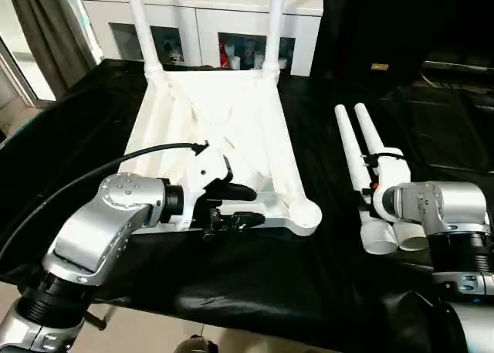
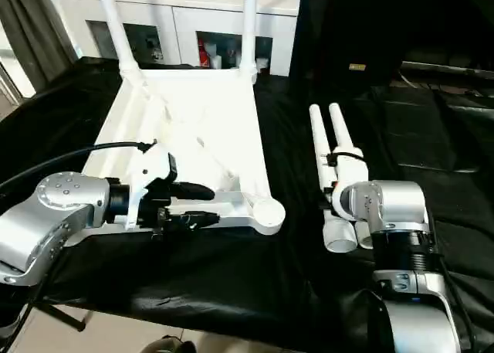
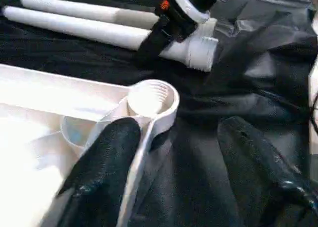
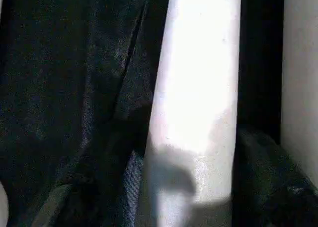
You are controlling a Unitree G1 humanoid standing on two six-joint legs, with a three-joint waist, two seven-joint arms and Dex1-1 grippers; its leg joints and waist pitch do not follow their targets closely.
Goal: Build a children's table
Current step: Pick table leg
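The tabletop (image 1: 220, 129) lies upside down on the black-draped surface (image 1: 255, 283), ribbed underside up. Two legs (image 1: 274, 28) already stand in its far corner sockets; the near right socket (image 1: 307, 214) is empty and gapes upward.

The left gripper (image 3: 174, 152) sits at the tabletop's near edge. Its jaws are partly open and straddle the rim, one finger (image 3: 107, 162) inside the tray and one outside over the cloth, so it looks set to steady the tabletop; whether it actually pinches the rim I cannot tell.

The two loose legs (image 1: 356, 156) lie side by side to the right of the tabletop, well apart from it, long axes running away from the robot and flared ends (image 1: 380, 241) nearest it. The right gripper (image 1: 369, 184) is down on the left one of the pair near that flared end, a dark finger (image 4: 278, 182) on either side of the tube, but whether they have closed on it I cannot tell.

The right arm is by far the nearer to the legs. The next move likely turns on lifting that leg, swinging it upright and carrying it left to the empty socket
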